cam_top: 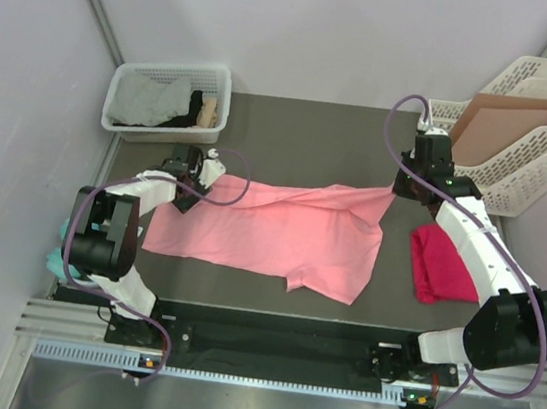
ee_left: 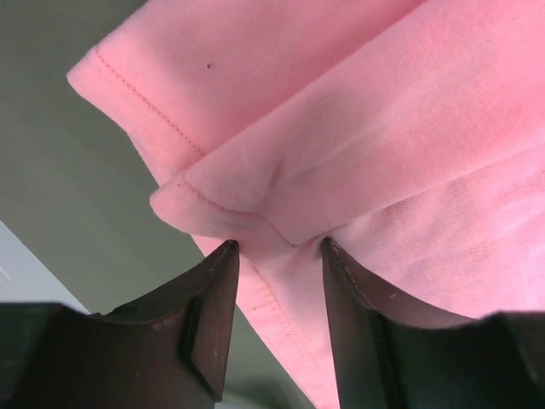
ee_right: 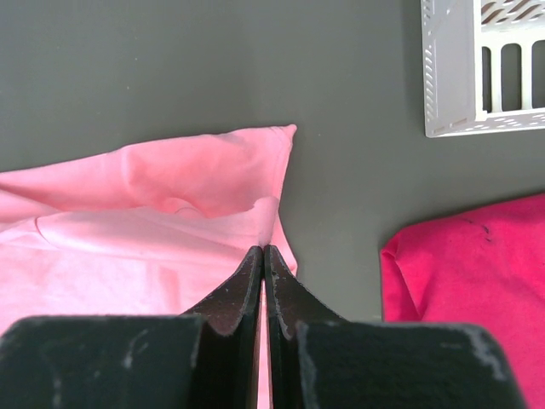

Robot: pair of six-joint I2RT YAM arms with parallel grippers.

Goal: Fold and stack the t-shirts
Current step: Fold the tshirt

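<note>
- Left hand [ee_left: 279, 243]: jaws about half apart, straddling a folded hem of the pink tee [ee_left: 383, 128]. Cloth sits between the fingers [ee_left: 213, 324], but no pinch shows.
- Right hand [ee_right: 263, 249]: jaws pressed together, tips on the pink tee's edge just behind its corner. Pink shows in the slit, so I read it as a pinch on that edge.
- Pink tee is spread on the worktop [ee_right: 170, 68] between the two hands, one end at each.
- Red tee [ee_right: 477, 273] lies just right of the right hand, apart from the pink one.
- Handling, my read: light, limp, thin knit. It sags and drags if held at one point. Not fragile.
- Take hold at the stitched hems or corners with both hands, all layers in the bite, edge kept taut.
</note>
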